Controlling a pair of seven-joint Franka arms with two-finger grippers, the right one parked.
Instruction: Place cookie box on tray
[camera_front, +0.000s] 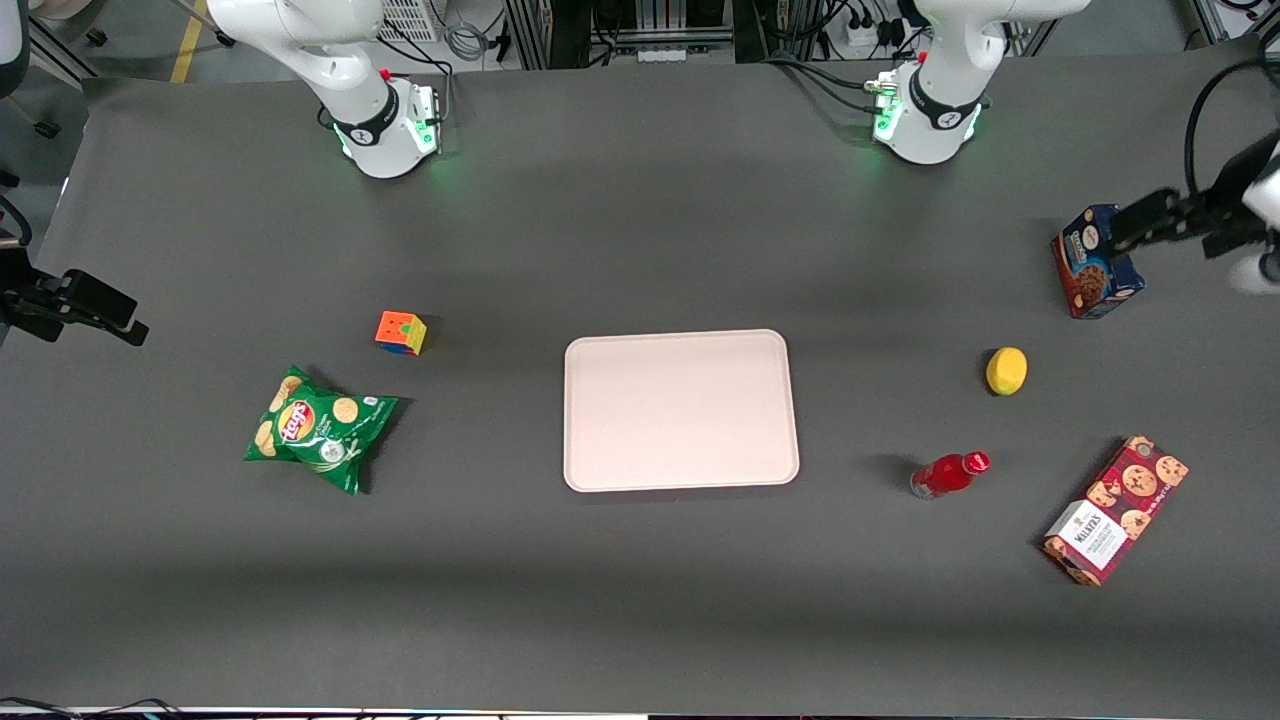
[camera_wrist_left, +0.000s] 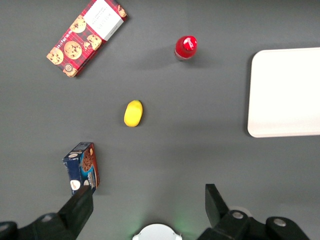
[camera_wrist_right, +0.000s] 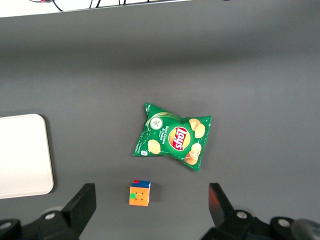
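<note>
Cookie box (camera_front: 1093, 262), a small dark navy-blue carton with a brown cookie-printed front, stands on the dark grey surface (camera_front: 640, 620) toward the working arm's end, well apart from the large pale pinkish-cream rectangular tray (camera_front: 680, 410) at the middle. The black two-finger claw (camera_wrist_left: 147, 202) hangs above and just beside the carton with its fingers (camera_wrist_left: 80, 205) spread wide apart and nothing between them; in the wrist view one finger overlaps the carton's edge, so the box is not centred in the gap. By my judgement the approach step is in hand, and the grasp has not begun. The next move calls for shifting the claw sideways until the carton sits squarely between the fingers, lowering, and closing across its narrow faces, then carrying it over to the tray. Nearer the front camera lie a small yellow lemon-like fruit (camera_front: 1006, 371), a red bottle with a red cap (camera_front: 948, 474), and a longer red cookie box with a white label (camera_front: 1115, 510); none blocks a lifted path to the tray.
</note>
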